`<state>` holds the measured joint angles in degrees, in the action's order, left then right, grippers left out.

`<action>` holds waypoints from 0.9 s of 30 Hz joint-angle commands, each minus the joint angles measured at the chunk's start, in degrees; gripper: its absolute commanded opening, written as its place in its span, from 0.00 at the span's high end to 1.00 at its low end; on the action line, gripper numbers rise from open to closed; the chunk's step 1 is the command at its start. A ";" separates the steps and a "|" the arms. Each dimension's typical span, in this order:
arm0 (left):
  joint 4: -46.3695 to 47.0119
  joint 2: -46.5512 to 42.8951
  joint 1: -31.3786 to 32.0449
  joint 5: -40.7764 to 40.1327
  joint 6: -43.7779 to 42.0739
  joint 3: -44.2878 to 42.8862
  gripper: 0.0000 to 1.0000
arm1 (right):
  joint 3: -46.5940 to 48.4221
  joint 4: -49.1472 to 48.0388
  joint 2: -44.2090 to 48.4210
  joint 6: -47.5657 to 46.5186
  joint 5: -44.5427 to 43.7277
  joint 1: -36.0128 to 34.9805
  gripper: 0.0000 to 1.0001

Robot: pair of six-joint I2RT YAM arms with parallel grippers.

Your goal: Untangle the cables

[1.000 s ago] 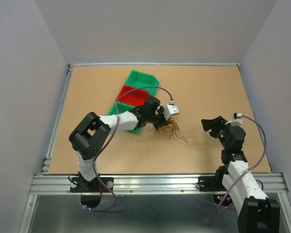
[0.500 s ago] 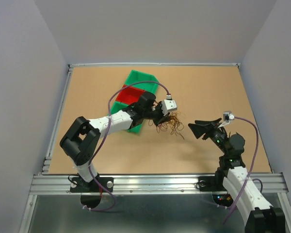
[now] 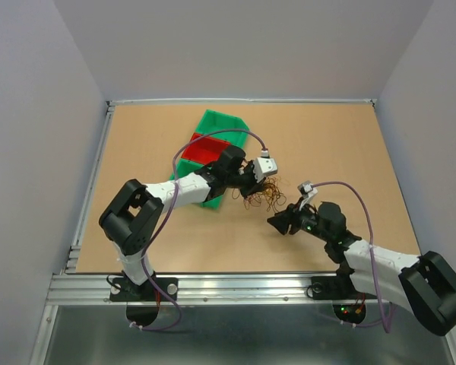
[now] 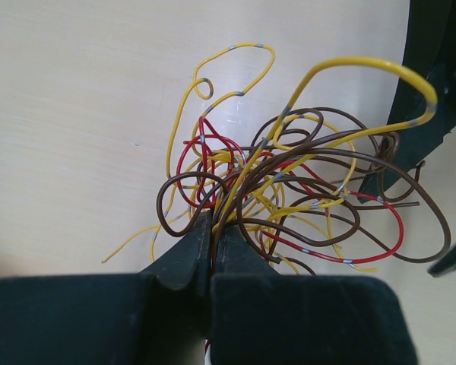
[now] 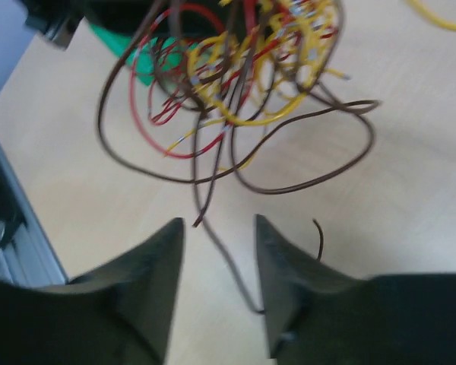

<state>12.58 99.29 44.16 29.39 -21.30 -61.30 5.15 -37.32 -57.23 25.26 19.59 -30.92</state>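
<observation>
Cables (image 4: pixel 289 198) hang tangled, left jaws clenched on the strands; right jaws spread, one brown strand between them. Red bin (image 3: pixel 205 150) and green bins (image 3: pixel 222 122) sit behind left jaws, contents unclear.

A tan wooden tabletop (image 3: pixel 342 137) fills the middle of the top view, boxed in by 3 plain pale grey walls: back wall (image 3: pixel 243 46), left wall (image 3: pixel 30 152) and right wall (image 3: pixel 437 114). A thin metal strip (image 3: pixel 243 100) edges the table's far side; a ribbed aluminium rail (image 3: pixel 243 287) runs along its near edge, with a dull grey surface (image 3: pixel 251 334) below it. The light is soft and even.
</observation>
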 commanded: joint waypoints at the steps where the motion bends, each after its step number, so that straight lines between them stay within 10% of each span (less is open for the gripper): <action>1: 2.01 -0.85 -0.04 0.23 0.03 -0.23 1.00 | 3.38 -3.11 -1.04 -3.81 -5.80 -0.81 0.62; 7: 2.71 -0.50 -1.00 -3.53 0.90 -0.75 1.00 | 1.89 -0.22 6.77 -2.41 -6.67 -0.99 0.99; 11: 2.89 2.83 -3.63 -10.29 5.64 -4.07 0.98 | 1.10 6.46 17.65 0.39 -11.14 -0.99 0.99; 14: -0.71 6.09 -5.40 -10.93 7.14 -7.51 0.76 | 0.92 14.36 30.83 3.65 -13.87 -1.07 0.99; 18: 0.77 5.49 -5.75 -10.41 6.98 -6.30 0.10 | 1.44 27.80 50.43 5.94 -18.36 -1.07 1.00; 27: 9.56 -13.22 -5.75 1.19 4.87 6.00 0.01 | 9.34 33.81 44.51 3.75 -19.33 -0.99 0.99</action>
<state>14.94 97.21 38.17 23.22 -15.14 -58.57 8.45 -4.97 -8.60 30.00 1.67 -31.57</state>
